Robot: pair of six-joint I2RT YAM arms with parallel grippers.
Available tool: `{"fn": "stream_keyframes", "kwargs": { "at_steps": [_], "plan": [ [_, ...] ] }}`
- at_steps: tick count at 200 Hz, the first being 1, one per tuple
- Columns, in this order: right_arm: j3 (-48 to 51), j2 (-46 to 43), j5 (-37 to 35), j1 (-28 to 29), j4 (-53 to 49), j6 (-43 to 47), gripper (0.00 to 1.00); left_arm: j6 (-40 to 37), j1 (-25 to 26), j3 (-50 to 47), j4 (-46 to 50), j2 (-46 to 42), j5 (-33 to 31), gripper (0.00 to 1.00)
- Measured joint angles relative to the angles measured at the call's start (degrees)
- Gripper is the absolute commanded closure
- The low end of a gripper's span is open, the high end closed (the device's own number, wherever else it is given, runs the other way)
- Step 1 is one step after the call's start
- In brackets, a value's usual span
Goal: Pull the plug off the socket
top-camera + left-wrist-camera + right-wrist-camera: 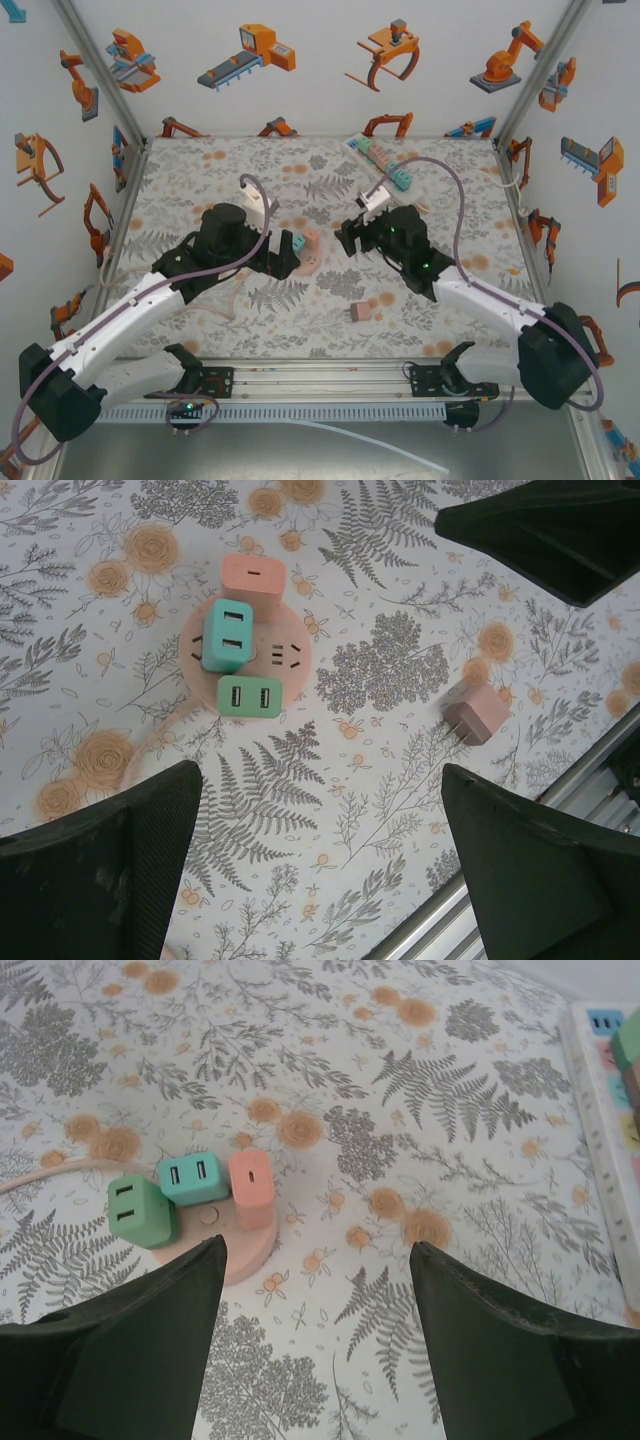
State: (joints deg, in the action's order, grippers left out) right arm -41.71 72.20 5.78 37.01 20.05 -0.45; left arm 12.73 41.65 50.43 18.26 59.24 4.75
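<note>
Socket at tabletop centre, three plugs seated | left wrist: loose pink plug toward near edge | right wrist: power strip by far edge | left gripper, right gripper: jaws apart, empty

Left arm: white shells, black joint housings behind the left pincer.
Right arm: same white and black, with tiny green lights on the wrist block behind the right pincer.
Cables: lilac-grey, looping from behind each pincer back to the shoulder.
Fingers: matte black, broad wedges, faintly scuffed.
Bases: black blocks.
</note>
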Motion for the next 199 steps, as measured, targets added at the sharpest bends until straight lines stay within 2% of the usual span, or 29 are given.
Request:
{"fn": "stream_keyframes", "kwargs": {
  "at_steps": [42, 74, 125, 199],
  "plan": [
    [-14.21, 11.34, 5.55, 0.00, -10.88, 2.84, 0.32, 2.23, 0.00, -1.53, 0.42, -1.49, -3.15, 0.03],
    [-21.40, 18.97, 8.76, 0.00, -18.43, 3.17, 0.33, 3.17, 0.00, -1.55, 0.85, -1.49, -4.79, 0.03],
    [-25.75, 27.26, 10.47, 0.07, -22.62, 3.78, 0.35, 3.54, 0.00, -1.68, 2.25, -1.42, -5.57, 0.03],
    [-29.81, 35.04, 11.52, 0.72, -23.74, 4.98, 0.46, 2.71, 0.00, -2.62, 3.78, -1.77, -5.40, 0.03]
  ]
}}
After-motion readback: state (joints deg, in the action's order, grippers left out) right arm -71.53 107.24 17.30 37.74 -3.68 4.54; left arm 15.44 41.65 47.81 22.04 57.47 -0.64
